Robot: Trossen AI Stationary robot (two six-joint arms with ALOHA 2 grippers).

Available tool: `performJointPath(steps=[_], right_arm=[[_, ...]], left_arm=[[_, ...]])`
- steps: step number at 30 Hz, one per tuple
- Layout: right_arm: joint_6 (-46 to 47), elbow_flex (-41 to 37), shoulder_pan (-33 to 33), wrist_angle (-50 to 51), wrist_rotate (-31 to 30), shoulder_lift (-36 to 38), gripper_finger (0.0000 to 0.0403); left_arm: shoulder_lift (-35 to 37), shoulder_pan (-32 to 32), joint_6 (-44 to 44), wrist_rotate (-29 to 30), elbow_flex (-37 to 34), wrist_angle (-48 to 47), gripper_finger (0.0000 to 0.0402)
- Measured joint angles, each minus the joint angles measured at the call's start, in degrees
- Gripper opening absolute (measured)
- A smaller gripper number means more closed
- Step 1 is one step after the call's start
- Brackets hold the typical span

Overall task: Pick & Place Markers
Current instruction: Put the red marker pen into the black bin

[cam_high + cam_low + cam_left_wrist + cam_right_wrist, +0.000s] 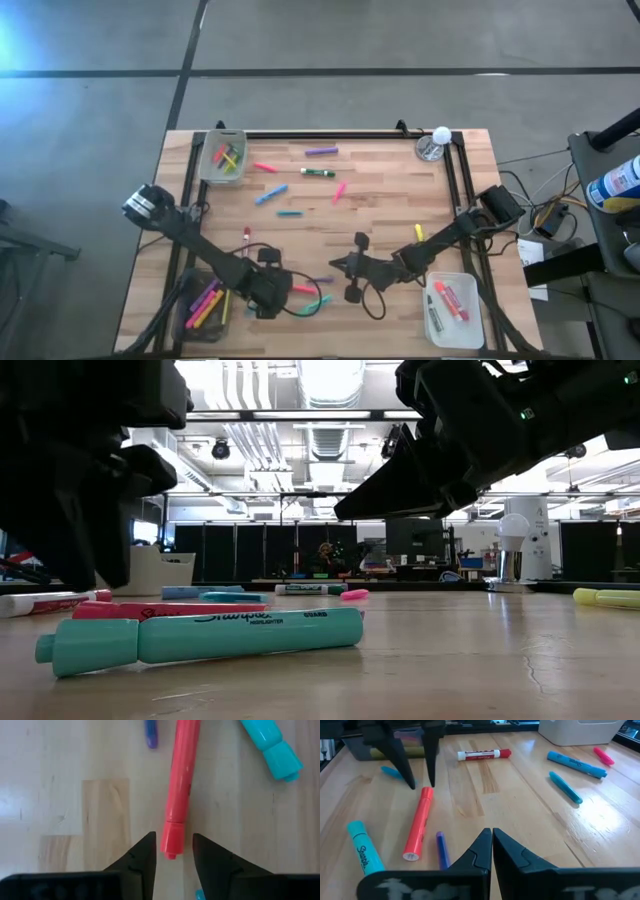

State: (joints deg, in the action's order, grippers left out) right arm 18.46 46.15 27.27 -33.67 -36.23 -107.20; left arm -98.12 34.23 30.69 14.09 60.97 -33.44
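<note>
A red marker (180, 785) lies flat on the wooden table near its near edge, with a teal highlighter (270, 742) and a purple marker (151, 732) beside it. My left gripper (174, 842) is open and points down, with one finger on either side of the red marker's cap end (171, 845) and a narrow gap on each side. The right wrist view shows those fingers (412, 777) standing at that end of the red marker (417, 827). My right gripper (491, 832) is shut and hovers just right of these markers (345, 268), holding nothing.
More markers lie scattered toward the far side, among them a white-bodied one (484, 754) and blue ones (577, 764). Bins sit at the far left (222, 155), near left (205, 305) and near right (450, 310). A tin (430, 150) stands at the far right corner.
</note>
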Motion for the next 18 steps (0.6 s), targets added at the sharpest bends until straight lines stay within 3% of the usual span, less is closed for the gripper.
performJointPath(steps=[18], right_arm=[[0.01, 0.02, 0.00, -0.02, 0.07, 0.00, 0.0009]], left_arm=[[-1.65, -0.03, -2.69, -1.18, -1.23, 4.54, 0.0122]])
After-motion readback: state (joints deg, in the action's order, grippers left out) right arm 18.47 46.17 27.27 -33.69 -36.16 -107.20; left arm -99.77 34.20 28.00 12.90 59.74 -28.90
